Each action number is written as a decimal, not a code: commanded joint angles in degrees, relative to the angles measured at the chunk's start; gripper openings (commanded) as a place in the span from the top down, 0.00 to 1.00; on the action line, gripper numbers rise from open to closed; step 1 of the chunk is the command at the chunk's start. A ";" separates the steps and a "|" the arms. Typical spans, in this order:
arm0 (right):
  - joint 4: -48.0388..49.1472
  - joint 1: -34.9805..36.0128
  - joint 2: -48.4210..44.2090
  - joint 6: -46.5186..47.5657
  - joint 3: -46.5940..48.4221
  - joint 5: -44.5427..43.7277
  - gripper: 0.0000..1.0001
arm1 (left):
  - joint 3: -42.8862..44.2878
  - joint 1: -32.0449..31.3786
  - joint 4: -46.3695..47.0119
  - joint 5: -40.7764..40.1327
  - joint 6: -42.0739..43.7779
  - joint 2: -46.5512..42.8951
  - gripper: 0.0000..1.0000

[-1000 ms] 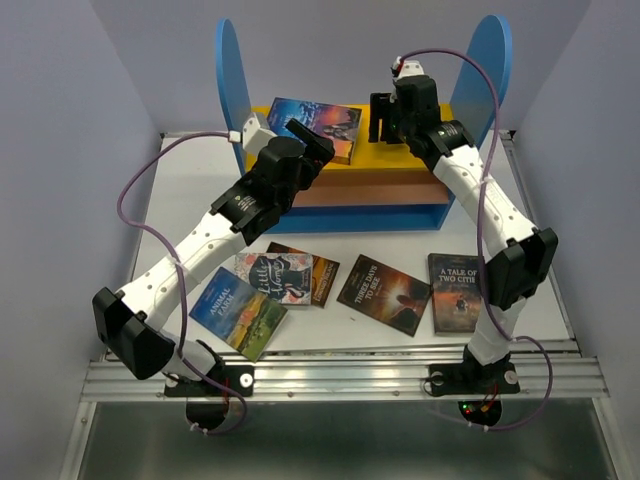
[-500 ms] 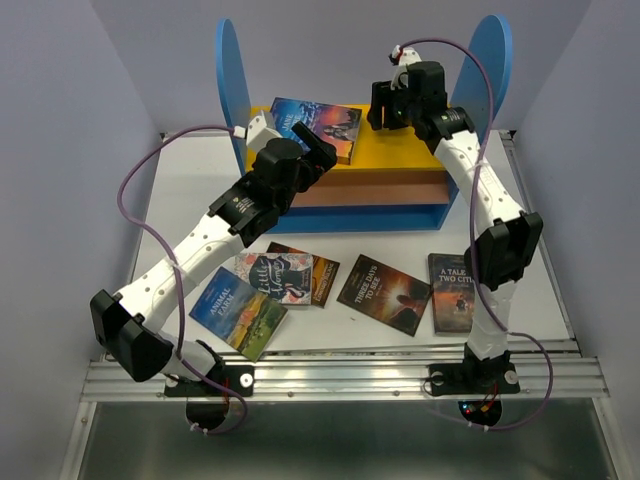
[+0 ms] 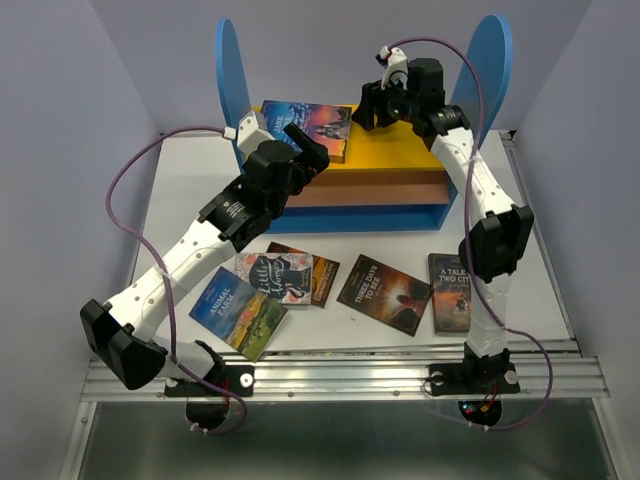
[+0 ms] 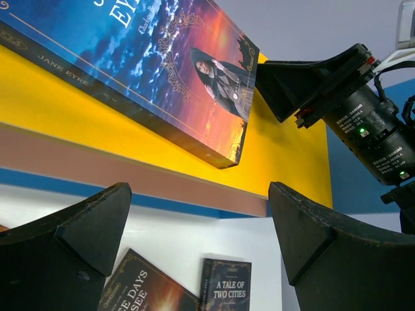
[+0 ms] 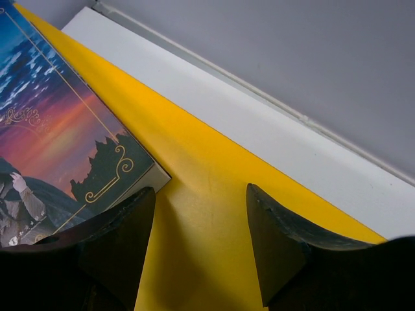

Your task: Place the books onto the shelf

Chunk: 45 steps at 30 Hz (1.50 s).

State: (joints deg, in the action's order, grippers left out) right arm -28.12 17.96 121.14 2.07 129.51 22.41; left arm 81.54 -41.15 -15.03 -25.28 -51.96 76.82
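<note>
Blue Jane Eyre (image 3: pixel 305 125) lies flat on the yellow top board (image 3: pixel 405 155) of the shelf (image 3: pixel 232 70). The other books (image 3: pixel 384 293) lie on the table (image 3: pixel 180 190). I read both jaws as open and empty: left gripper (image 3: pixel 308 143) at the book's near edge, right gripper (image 5: pixel 200 191) above the board.

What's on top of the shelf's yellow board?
The blue Jane Eyre book lies flat on the yellow board, toward its left side. The part of the board beneath the book is covered and cannot be seen.

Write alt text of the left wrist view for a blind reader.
Jane Eyre lies flat on the shelf's yellow top board, the right gripper beside its corner. Beyond the open left gripper, A Tale of Two Cities and Three Days to See lie on the table.
</note>
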 commanded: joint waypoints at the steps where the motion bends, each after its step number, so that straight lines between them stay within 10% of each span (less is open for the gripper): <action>1: 1.66 0.85 1.81 1.10 1.44 7.90 0.36 | -1.20 0.01 -0.18 -2.32 1.60 -2.72 0.01; 35: 10.98 1.38 7.79 1.80 3.82 9.84 0.29 | -1.82 0.72 1.49 1.81 3.62 0.09 0.01; 45: 11.07 1.38 6.39 1.80 5.92 -1.64 0.25 | -1.82 0.72 1.84 3.56 5.03 -0.79 0.01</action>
State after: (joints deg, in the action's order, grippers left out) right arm -17.56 18.20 129.05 3.81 134.39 27.55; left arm 80.12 -40.75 -15.62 -22.52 -49.17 77.52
